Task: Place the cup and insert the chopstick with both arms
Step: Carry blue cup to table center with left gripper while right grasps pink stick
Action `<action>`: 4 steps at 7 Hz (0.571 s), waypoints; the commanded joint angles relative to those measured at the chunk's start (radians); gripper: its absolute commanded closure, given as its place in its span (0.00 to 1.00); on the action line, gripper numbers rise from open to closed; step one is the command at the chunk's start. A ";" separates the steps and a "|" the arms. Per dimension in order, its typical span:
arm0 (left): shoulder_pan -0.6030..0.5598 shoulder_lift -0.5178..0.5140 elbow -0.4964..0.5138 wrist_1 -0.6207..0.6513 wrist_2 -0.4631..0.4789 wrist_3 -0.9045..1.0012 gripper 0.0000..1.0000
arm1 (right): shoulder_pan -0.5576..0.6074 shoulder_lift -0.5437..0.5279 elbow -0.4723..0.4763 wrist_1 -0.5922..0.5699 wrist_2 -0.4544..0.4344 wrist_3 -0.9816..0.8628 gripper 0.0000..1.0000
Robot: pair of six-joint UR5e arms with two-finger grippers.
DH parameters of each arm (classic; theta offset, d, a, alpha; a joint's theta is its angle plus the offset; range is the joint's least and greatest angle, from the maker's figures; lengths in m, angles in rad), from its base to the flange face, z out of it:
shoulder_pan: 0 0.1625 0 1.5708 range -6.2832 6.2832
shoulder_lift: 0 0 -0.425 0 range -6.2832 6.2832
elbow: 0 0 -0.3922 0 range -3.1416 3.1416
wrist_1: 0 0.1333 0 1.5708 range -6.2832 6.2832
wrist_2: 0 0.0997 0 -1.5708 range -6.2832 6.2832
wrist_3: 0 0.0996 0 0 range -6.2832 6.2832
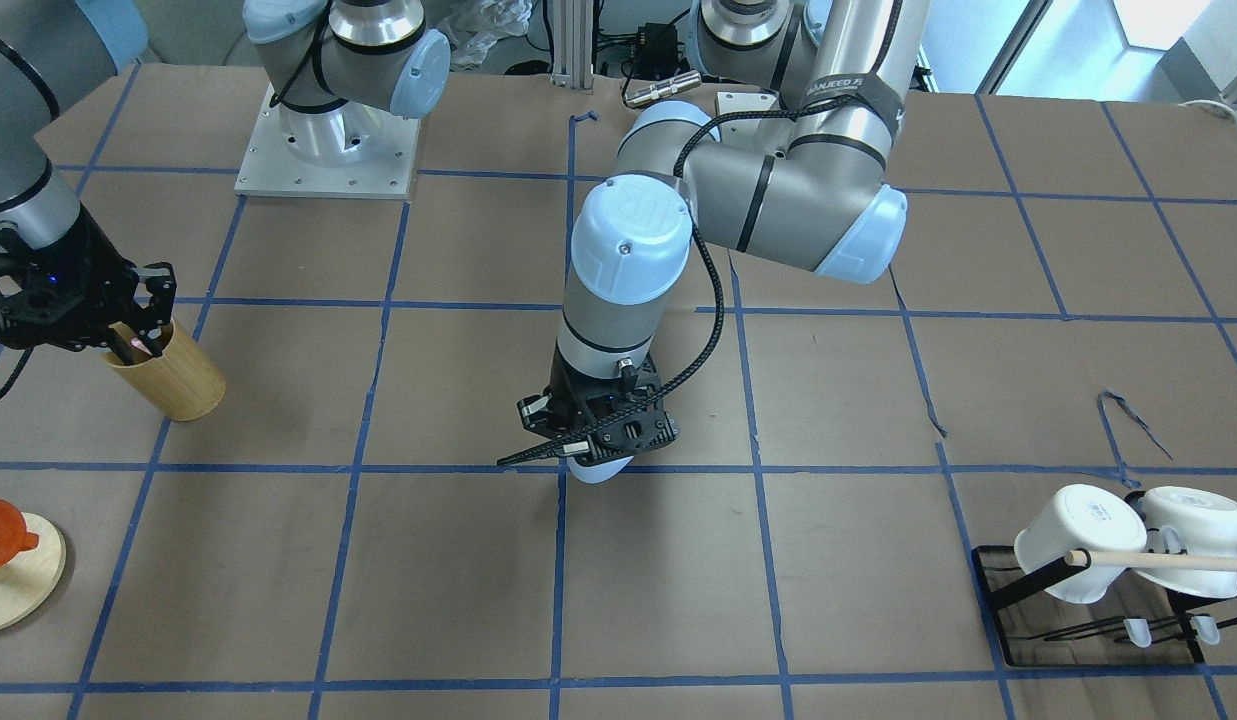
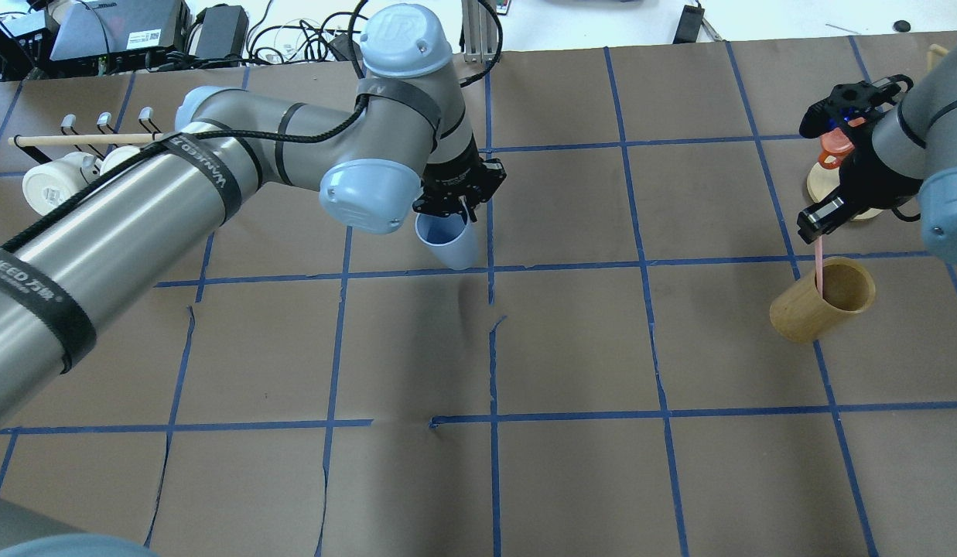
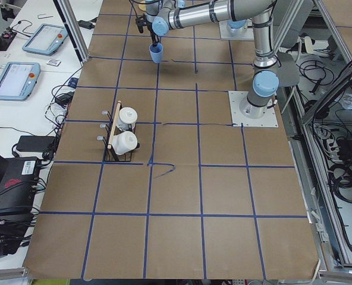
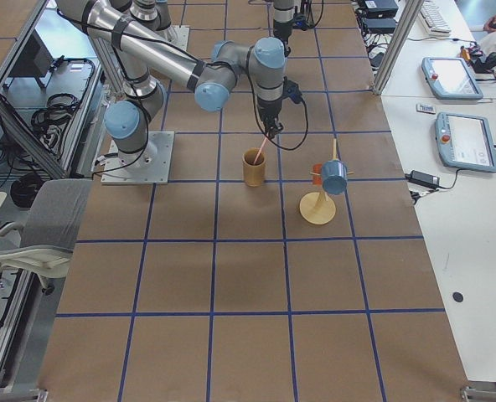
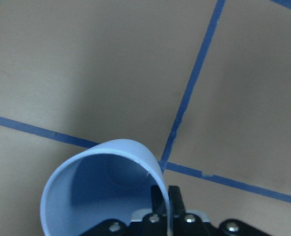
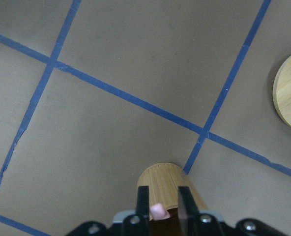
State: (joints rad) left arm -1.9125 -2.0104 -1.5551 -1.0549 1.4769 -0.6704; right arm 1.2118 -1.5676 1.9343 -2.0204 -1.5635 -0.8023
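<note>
Just above the wooden cup [image 2: 812,313], the right claw [image 2: 816,223] is closing on the pink chopstick [image 2: 820,267], its low end inside. Far from that cup, the left claw [image 2: 456,204] grips the blue cup [image 2: 447,241] by its rim.

Table [image 3: 176,237] is covered in brown paper with a blue tape grid [image 2: 493,420] stuck over it. There's a white desk [image 3: 15,116] along one side with two tablet-type controllers [image 3: 15,80] on it. A grey office chair [image 4: 30,226] is parked on the opposite side, with black cables [image 3: 336,172] piled on the floor. Aluminium frame posts [image 4: 396,46] stand at the table's edge. Bright light comes in from what looks like a window [image 1: 1078,40].
</note>
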 commanded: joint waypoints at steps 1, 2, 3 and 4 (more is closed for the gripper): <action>-0.029 -0.021 0.001 0.026 -0.001 -0.018 1.00 | 0.000 -0.002 -0.003 0.002 -0.001 0.000 0.71; -0.033 -0.027 -0.009 0.029 0.000 -0.023 0.33 | 0.000 -0.002 -0.005 0.003 -0.001 0.000 0.79; -0.034 -0.031 -0.010 0.029 -0.001 -0.031 0.03 | 0.000 -0.005 -0.008 0.020 -0.016 0.000 0.88; -0.033 -0.027 0.004 0.038 0.000 -0.017 0.00 | 0.000 -0.009 -0.020 0.029 -0.032 0.000 0.89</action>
State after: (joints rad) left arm -1.9449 -2.0381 -1.5597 -1.0245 1.4764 -0.6945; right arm 1.2118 -1.5724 1.9247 -2.0037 -1.5789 -0.8023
